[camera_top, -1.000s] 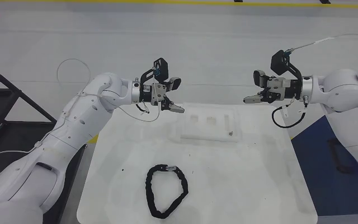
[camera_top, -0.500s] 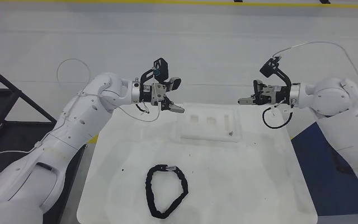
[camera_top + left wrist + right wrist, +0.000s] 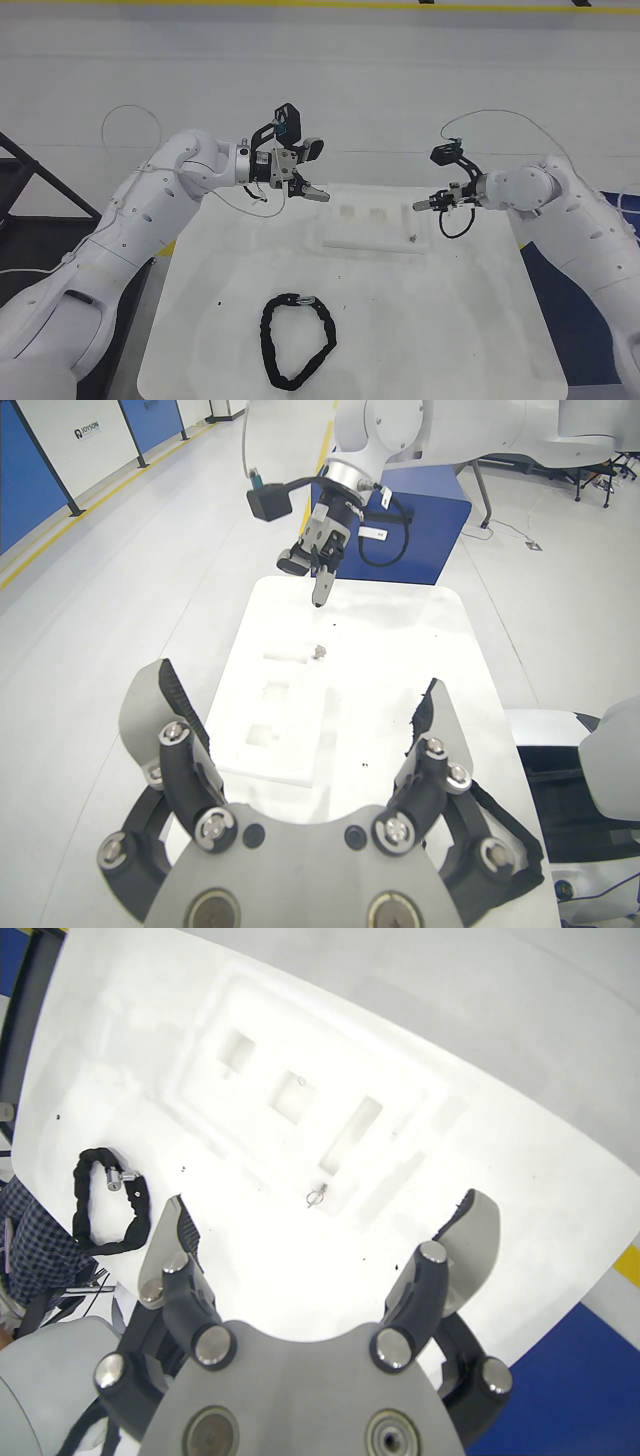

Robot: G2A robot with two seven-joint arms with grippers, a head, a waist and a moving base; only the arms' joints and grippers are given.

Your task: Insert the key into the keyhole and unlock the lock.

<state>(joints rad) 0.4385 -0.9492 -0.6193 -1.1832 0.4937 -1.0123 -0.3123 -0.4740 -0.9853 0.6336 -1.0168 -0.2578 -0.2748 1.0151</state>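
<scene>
Hovering near key [image 3: 411, 238], right gripper [image 3: 421, 206], jaws spread; lock [image 3: 297, 340] well apart.

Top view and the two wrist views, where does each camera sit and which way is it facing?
Top view: above the arms, looking down at the table; both arms, left gripper and right gripper show.
Left wrist view: on the left wrist, facing across the foam tray toward the right gripper; own open gripper in front.
Right wrist view: on the right wrist, looking down at key and chain lock; own open gripper in front.
Shared: both wrist views show the foam tray and key.
</scene>
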